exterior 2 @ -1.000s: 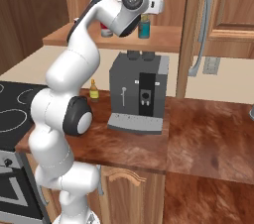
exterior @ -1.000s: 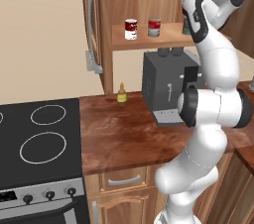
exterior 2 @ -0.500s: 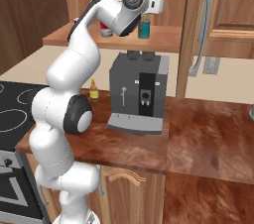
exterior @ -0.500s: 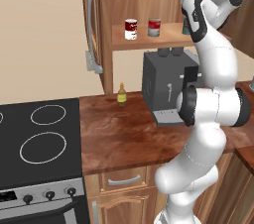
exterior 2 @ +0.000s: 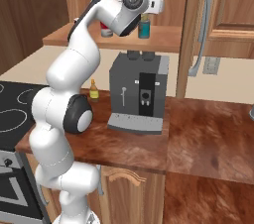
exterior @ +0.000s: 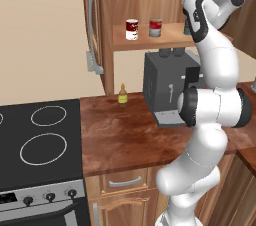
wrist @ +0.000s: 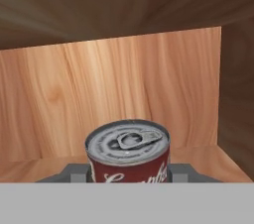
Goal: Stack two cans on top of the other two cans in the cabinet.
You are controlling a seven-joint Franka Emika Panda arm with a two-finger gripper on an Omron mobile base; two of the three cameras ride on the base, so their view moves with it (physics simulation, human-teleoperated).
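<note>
The tool (wrist: 129,173) is clenched on a small red can with a silver pull-tab lid and white script (wrist: 128,152). In the hand view the two grey finger tips sit flush against its sides, and the can stands upright. It is inside the brown wooden wall cabinet (wrist: 124,84), in front of the back panel. The hand view does not show whether it hangs free or already rests on something. In the right base view the hand is just above the plain teal can (exterior 2: 144,30) on the flat wooden shelf (exterior: 170,34). The likely step is therefore seating the held can on that one. Further along the shelf stand a dark red can with a white label (exterior: 131,29) and a can that is red above and grey below (exterior: 155,27). To do this well, keep the can level and centre it over the teal lid. Lower it slowly until the rims meet. Release only once it sits square, then draw straight back so the fingers do not nudge the stack off the shelf onto the dark grey coffee machine (exterior 2: 139,94) below.
</note>
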